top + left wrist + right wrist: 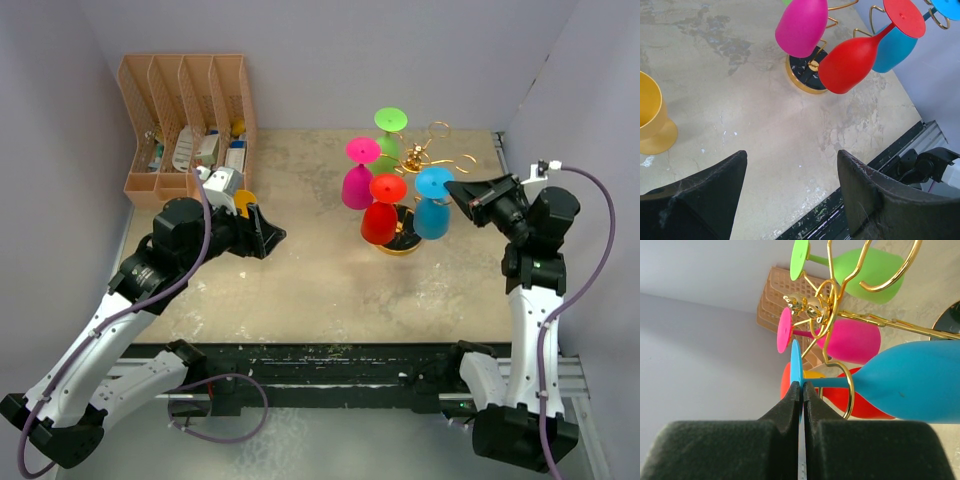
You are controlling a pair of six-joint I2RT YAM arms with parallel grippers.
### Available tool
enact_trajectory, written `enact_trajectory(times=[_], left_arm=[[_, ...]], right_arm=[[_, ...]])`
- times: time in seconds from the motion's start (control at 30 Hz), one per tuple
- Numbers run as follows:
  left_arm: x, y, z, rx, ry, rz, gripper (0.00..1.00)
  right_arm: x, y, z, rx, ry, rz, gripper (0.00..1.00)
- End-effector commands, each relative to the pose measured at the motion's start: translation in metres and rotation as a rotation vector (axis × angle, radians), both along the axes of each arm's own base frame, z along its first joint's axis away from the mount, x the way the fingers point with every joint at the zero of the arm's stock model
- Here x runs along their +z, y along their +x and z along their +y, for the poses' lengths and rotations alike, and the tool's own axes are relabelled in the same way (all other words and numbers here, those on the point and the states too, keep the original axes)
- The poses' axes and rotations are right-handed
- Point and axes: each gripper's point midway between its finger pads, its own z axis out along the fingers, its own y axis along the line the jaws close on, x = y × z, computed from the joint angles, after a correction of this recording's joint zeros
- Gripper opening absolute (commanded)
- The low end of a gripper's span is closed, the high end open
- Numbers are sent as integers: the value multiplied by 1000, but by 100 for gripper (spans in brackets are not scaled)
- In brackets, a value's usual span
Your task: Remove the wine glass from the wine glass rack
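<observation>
Top view: The rack (437,131), gold wire on a round dark base, stood toward the far right of the counter (320,290). Four opaque glasses hung on it, feet up and bowls down: the green glass (388,142), pink glass (357,182), red glass (381,216) and blue glass (433,207). The right end effector (457,189) met the blue glass's foot from the right. The left end effector (272,232) hovered well left of the rack, near a yellow cup (244,200).

Left wrist view: The left end effector (790,170) was spread, with nothing between its fingers (715,195). The yellow cup (652,122) stood upright on the counter at left. The rack's base (805,75) lay ahead under the pink, red and blue bowls.

Right wrist view: The right end effector (801,390) was pressed together on the thin blue foot disc, pinching its rim. The blue stem sat in a gold loop of the rack (825,300), and the plain, smooth blue bowl (910,382) lay to the right.
</observation>
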Motion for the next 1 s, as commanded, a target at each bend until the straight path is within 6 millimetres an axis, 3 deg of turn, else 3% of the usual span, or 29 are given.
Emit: enact_trajectory(times=[0.0,0.43,0.97], left_arm=[[17,2,-3,2,-43,-34,76],[14,2,-4,-1,-45,-28,76],[10,2,-4,7,-50,-14,76]], right_arm=[[49,-5,0,-18,3,-151,0],[33,0,-19,-157,29,-83,0],[31,17,-15,-103,41,-65,0]])
